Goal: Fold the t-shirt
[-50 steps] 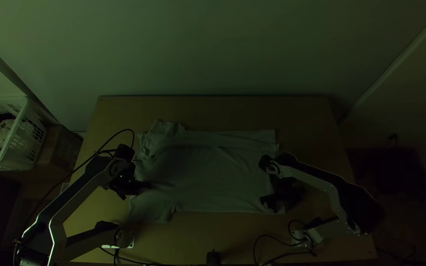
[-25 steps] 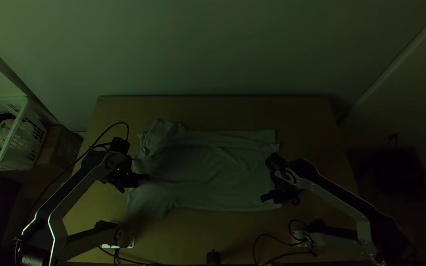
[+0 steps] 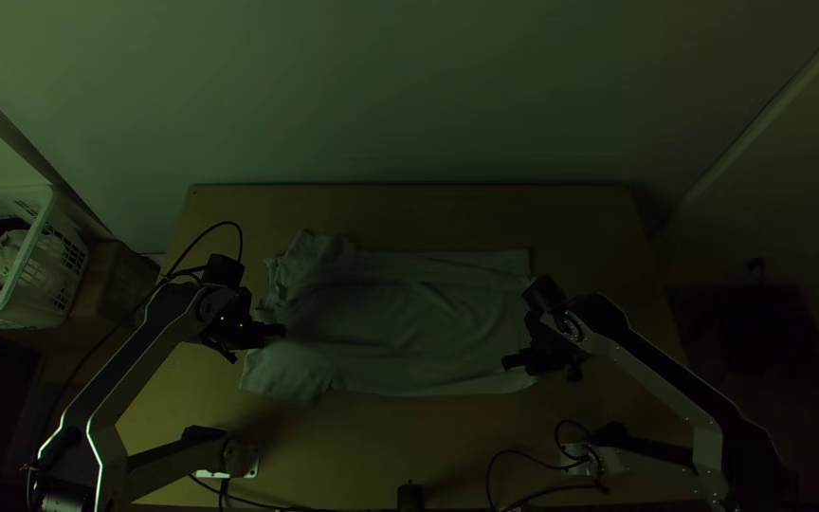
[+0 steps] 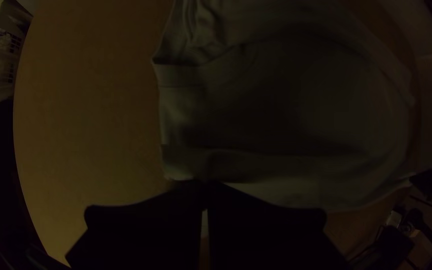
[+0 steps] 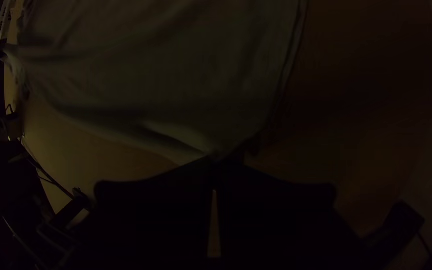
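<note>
Shirt [image 3: 409, 332] near edge shifts toward far side | left gripper [image 4: 204, 185], right gripper [image 5: 214, 161] both clamped on it | fold likely beginning

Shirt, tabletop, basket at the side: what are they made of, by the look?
T-shirt: thin matte knit, probably cotton, as it drapes in soft creases.
Table: likely wood or wood-look board, flat and tan; dim light leaves the finish open.
Basket: likely moulded plastic, pale, with regular slots.
</note>
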{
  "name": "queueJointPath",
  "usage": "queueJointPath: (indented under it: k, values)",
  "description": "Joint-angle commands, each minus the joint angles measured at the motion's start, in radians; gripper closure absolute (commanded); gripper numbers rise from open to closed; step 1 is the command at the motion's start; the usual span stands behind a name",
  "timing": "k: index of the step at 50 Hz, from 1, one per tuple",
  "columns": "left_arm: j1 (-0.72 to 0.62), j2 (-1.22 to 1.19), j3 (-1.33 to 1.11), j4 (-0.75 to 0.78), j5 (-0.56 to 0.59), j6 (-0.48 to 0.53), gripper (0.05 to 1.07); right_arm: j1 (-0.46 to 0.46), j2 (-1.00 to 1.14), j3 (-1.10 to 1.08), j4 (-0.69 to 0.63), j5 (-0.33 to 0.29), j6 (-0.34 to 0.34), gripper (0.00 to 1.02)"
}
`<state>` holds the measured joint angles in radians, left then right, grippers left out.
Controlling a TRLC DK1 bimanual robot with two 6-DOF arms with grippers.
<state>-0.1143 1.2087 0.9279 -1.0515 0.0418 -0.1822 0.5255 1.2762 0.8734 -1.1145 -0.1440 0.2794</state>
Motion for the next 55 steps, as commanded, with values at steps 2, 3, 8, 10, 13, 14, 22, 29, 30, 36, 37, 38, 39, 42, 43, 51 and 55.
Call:
queueJointPath:
  k: [2, 3, 8, 10, 13, 14, 22, 29, 30, 36, 37, 38, 39, 42, 43, 51, 55]
  values:
    - [0.022, -0.006, 0.043, -0.007, 0.015, 0.009, 1.04, -0.048, -0.035, 0.033, -0.004, -0.003, -0.019, 1.00]
    - [0.027, -0.003, 0.048, -0.007, 0.020, 0.009, 1.04, -0.055, -0.040, 0.036, -0.004, -0.003, -0.023, 1.00]
    - [0.061, 0.017, 0.078, -0.008, 0.046, 0.016, 1.04, -0.076, -0.063, 0.039, 0.002, -0.006, -0.031, 1.00]
    - [0.065, 0.025, 0.092, -0.008, 0.047, 0.016, 1.04, -0.087, -0.067, 0.044, 0.005, -0.009, -0.036, 1.00]
    - [0.077, 0.038, 0.111, -0.008, 0.047, 0.021, 1.04, -0.099, -0.069, 0.052, 0.012, -0.009, -0.036, 1.00]
    - [0.079, 0.043, 0.115, -0.008, 0.047, 0.021, 1.04, -0.104, -0.067, 0.055, 0.013, -0.009, -0.037, 1.00]
    - [0.097, 0.084, 0.160, -0.008, 0.049, 0.027, 1.04, -0.131, -0.066, 0.082, 0.045, -0.009, -0.052, 1.00]
    - [0.102, 0.115, 0.200, -0.008, 0.049, 0.027, 1.04, -0.173, -0.038, 0.110, 0.087, -0.009, -0.055, 1.00]
    - [0.102, 0.120, 0.206, -0.008, 0.049, 0.027, 1.04, -0.174, -0.034, 0.114, 0.091, -0.009, -0.057, 1.00]
    - [0.102, 0.153, 0.246, -0.008, 0.049, 0.027, 1.04, -0.202, 0.002, 0.141, 0.125, -0.009, -0.068, 1.00]
    - [0.102, 0.158, 0.253, -0.008, 0.049, 0.027, 1.04, -0.206, 0.006, 0.145, 0.133, -0.009, -0.069, 1.00]
    - [0.102, 0.164, 0.259, -0.008, 0.049, 0.027, 1.04, -0.211, 0.011, 0.150, 0.142, -0.011, -0.071, 1.00]
    - [0.102, 0.169, 0.267, -0.007, 0.050, 0.027, 1.04, -0.216, 0.015, 0.154, 0.151, -0.011, -0.071, 1.00]
    - [0.104, 0.183, 0.285, 0.005, 0.064, 0.029, 1.04, -0.228, 0.035, 0.167, 0.168, -0.020, -0.080, 1.00]
    - [0.104, 0.187, 0.293, 0.008, 0.066, 0.027, 1.04, -0.232, 0.043, 0.173, 0.173, -0.022, -0.083, 1.00]
    - [0.104, 0.236, 0.351, 0.028, 0.070, 0.029, 1.04, -0.268, 0.110, 0.217, 0.213, -0.025, -0.098, 1.00]
    - [0.105, 0.269, 0.381, 0.028, 0.070, 0.029, 1.04, -0.279, 0.143, 0.245, 0.226, -0.029, -0.112, 1.00]
